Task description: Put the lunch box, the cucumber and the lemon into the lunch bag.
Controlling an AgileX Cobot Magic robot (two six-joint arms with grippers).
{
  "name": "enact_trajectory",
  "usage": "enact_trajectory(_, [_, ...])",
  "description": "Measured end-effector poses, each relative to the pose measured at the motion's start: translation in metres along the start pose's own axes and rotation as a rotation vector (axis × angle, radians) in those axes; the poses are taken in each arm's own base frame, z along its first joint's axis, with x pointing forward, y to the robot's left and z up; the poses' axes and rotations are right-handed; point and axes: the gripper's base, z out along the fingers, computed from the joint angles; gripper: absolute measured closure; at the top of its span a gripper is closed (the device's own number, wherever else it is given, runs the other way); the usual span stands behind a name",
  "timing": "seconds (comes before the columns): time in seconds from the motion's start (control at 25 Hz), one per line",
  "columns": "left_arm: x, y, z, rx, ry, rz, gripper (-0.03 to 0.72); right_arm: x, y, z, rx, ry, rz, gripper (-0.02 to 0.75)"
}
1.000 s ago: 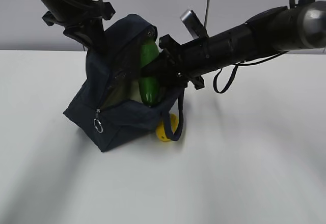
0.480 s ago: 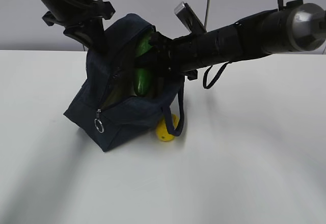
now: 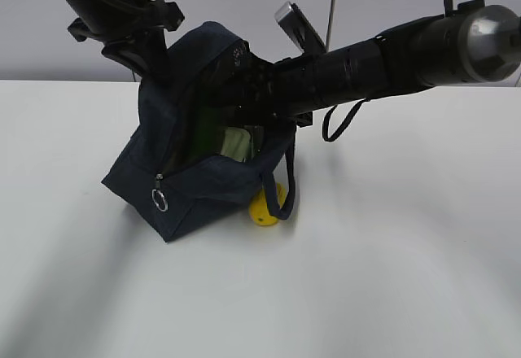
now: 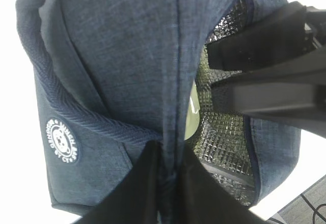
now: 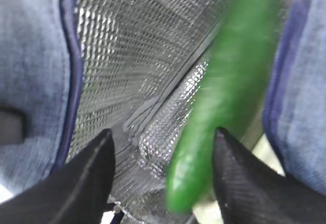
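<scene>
Navy lunch bag (image 3: 191,183), left of centre, mouth open, silver lining exposed. Green cucumber (image 5: 224,102) lies blurred inside, at right of the wrist frame. Pale lunch box (image 3: 236,142) shows within. Yellow lemon (image 3: 262,210) beside the bag's lower right.

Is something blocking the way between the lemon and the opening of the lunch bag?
Yes. The lemon lies outside on the table, behind a hanging handle loop, and the right gripper fills the lunch bag mouth.

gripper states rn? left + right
Left claw: closed, pinching the lunch bag fabric.
Right claw: open inside the bag; cucumber between its fingers, apparently released.
</scene>
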Motion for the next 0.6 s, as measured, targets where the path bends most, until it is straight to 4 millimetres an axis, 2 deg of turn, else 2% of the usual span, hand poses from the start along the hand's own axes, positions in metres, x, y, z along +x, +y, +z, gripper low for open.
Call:
enact_trajectory(0.12, [0.0, 0.0, 0.0, 0.0, 0.0, 0.0, 0.668, -0.001, 0.002, -0.001, -0.022, 0.012, -0.01, 0.276])
enact_trajectory(0.24, [0.0, 0.0, 0.0, 0.0, 0.0, 0.0, 0.668, -0.011, 0.008, -0.009, -0.068, 0.024, -0.046, 0.279])
enact_trajectory(0.4, [0.0, 0.005, -0.001, -0.027, 0.002, 0.002, 0.668, -0.029, 0.009, -0.032, -0.119, 0.035, -0.099, 0.294])
enact_trajectory(0.6, [0.0, 0.017, -0.004, -0.062, 0.0, -0.009, 0.668, -0.045, 0.001, -0.071, -0.03, 0.033, -0.152, 0.295])
